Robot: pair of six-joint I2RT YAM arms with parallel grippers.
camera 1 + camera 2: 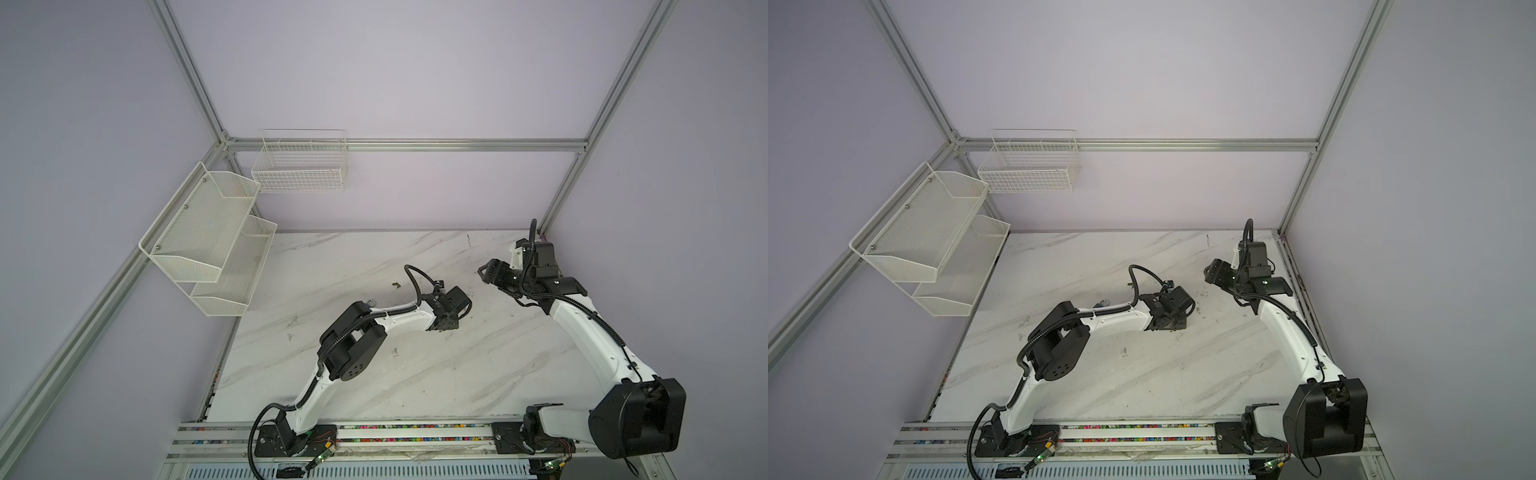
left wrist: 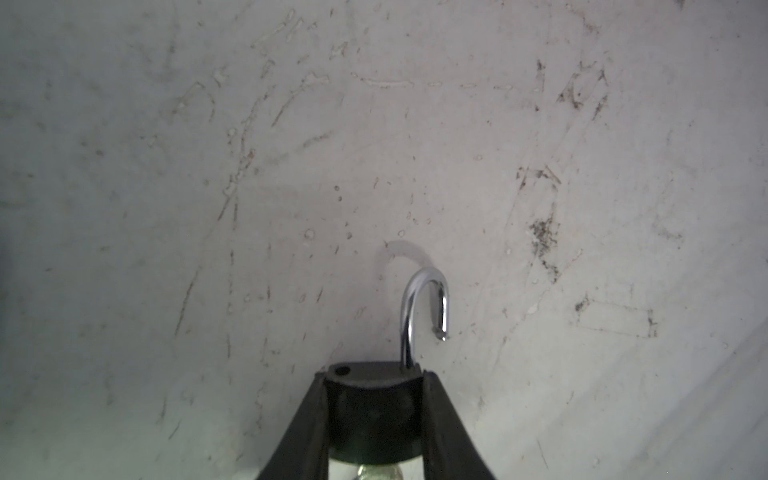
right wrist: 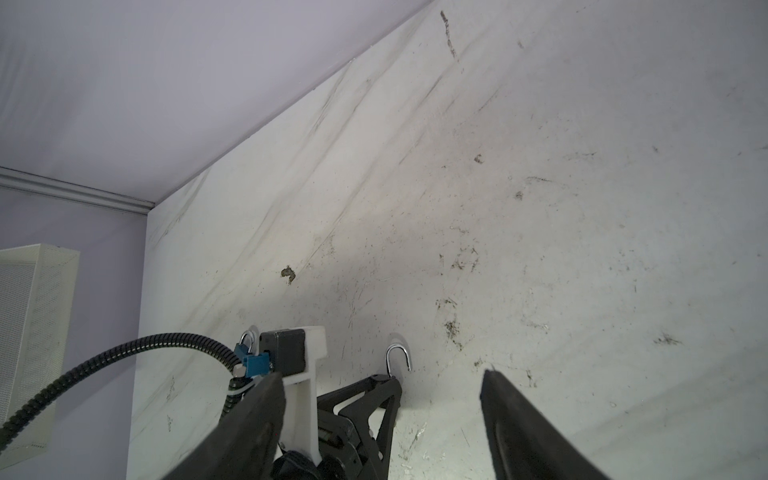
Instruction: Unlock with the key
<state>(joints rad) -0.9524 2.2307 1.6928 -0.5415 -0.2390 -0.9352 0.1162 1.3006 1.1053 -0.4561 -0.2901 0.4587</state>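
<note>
L claw (image 2: 374, 376) narrow, clamped on the black body of the padlock (image 2: 374, 415), a finger (image 2: 305, 428) on each side, aimed down at the tabletop (image 2: 187, 166). The padlock's chrome shackle (image 2: 424, 299) is swung open: one leg in the body, free end out in the air, its socket hole bare on the body's top edge. Shackle sits close over the tabletop; touching or not, can't tell. A shiny metal bit (image 2: 376, 473) shows at the body's far end btwn the fingers, too cropped to tell what it is. R claw (image 3: 382, 380) wide, nothing btwn its fingers, held above the tabletop, well apart from the padlock and facing it. A second small lock (image 3: 243, 347) w/ bluish body lies on the tabletop, apart from the padlock, beyond the L arm. White mesh shelves (image 1: 208, 245) and a wire basket (image 1: 301, 166) hang on the walls, far from the padlock.
</note>
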